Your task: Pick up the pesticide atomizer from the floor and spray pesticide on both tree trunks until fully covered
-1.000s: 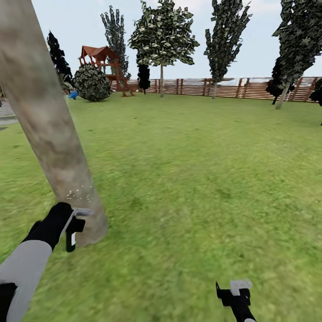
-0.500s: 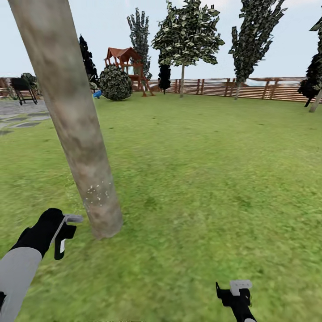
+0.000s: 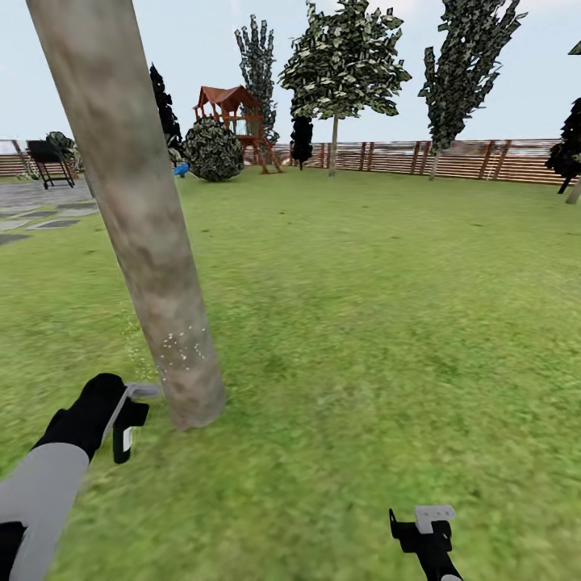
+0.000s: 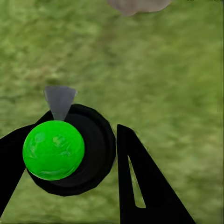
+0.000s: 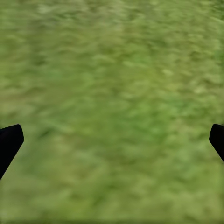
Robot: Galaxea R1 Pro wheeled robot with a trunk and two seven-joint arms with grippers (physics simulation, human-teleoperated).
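Spraying is in hand: the pesticide atomizer [image 3: 123,440] is pinched in the left gripper [image 3: 129,420], aimed near the tree trunk [image 3: 145,234] base. The right gripper [image 3: 424,526] is held spread, empty, over lawn [image 3: 363,323].

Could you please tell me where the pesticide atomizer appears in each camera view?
Head view: pesticide atomizer, lower left, in the left gripper beside the tree trunk.
Left wrist view: its green top between the fingers.
Right wrist view: lawn.
Shared landmark: the tree trunk's base, ahead of the nozzle at the left wrist.
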